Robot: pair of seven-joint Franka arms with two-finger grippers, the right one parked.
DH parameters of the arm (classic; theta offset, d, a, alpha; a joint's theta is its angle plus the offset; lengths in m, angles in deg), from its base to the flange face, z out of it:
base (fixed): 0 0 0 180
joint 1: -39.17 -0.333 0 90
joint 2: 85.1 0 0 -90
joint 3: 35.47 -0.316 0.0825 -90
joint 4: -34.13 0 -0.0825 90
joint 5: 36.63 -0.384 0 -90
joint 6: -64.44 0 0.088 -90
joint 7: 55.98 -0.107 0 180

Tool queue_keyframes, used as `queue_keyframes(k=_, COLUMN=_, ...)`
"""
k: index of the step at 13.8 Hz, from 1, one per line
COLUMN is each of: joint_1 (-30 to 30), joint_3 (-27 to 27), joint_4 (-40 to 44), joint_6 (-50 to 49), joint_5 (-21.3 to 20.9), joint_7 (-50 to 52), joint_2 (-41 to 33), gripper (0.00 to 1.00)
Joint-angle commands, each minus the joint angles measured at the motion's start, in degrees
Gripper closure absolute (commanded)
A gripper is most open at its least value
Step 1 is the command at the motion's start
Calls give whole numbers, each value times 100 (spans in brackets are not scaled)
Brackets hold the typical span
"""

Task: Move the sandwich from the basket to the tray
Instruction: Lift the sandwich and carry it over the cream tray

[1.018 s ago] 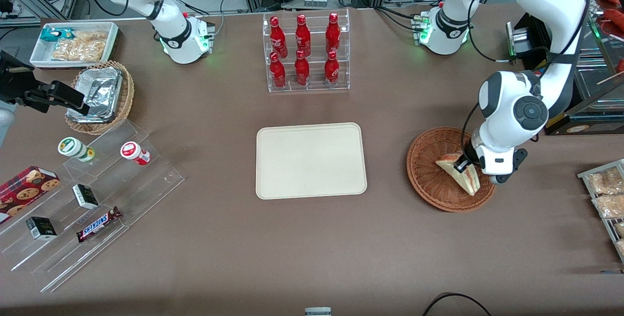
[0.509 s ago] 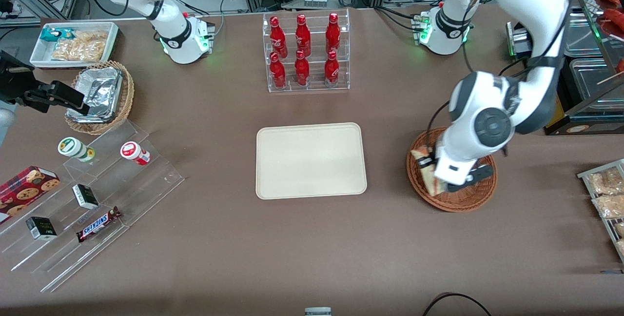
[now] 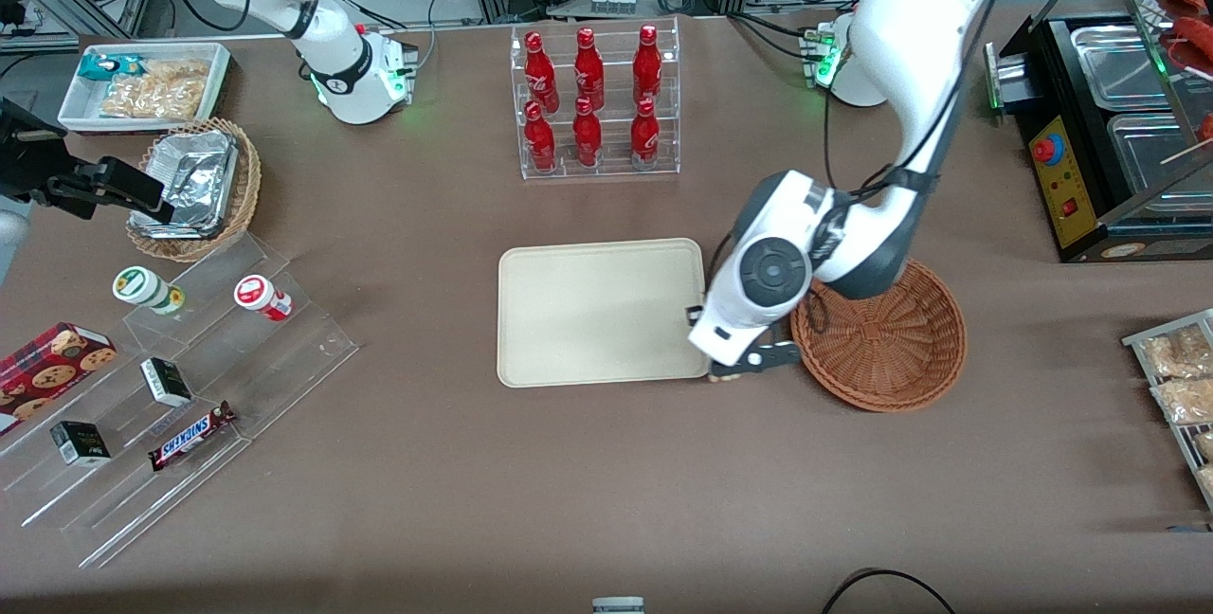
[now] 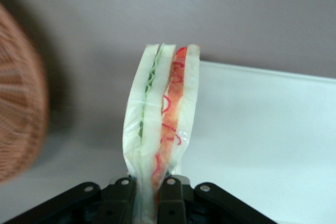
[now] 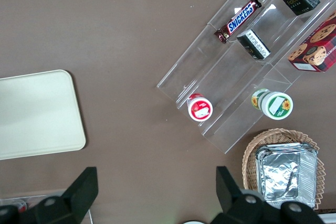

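Between woven wicker basket [image 3: 881,339] & flat tray [image 3: 588,311]: gripper [image 4: 149,195] pinching clear-wrapped sandwich wedge [image 4: 160,129]

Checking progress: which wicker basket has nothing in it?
The reddish-brown basket beside the tray; the tan basket holds foil containers. The gripper, at the tray's edge, has its fingers shut on the sandwich.

Brown table [image 3: 606,481] under tray [image 3: 588,311], basket [image 3: 886,339], bottle rack [image 3: 597,102].

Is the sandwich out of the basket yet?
Out. The basket is empty; the gripper, shut on the sandwich, hangs at the tray's edge.
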Motion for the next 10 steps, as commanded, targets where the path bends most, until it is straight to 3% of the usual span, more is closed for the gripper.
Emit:
queue_keyframes(k=1, joint_1=363, joint_3=-2, joint_4=872, joint_6=-186, joint_5=131, joint_7=358, joint_2=568, gripper=95)
queue_keyframes(k=4, joint_1=917, joint_3=-28, joint_4=1251, joint_6=-160, joint_5=53, joint_7=1052, joint_2=955, gripper=95)
queue_keyframes(k=10, joint_1=1366, joint_3=-29, joint_4=1982, joint_6=-134, joint_5=52, joint_7=1555, joint_2=1501, gripper=95)
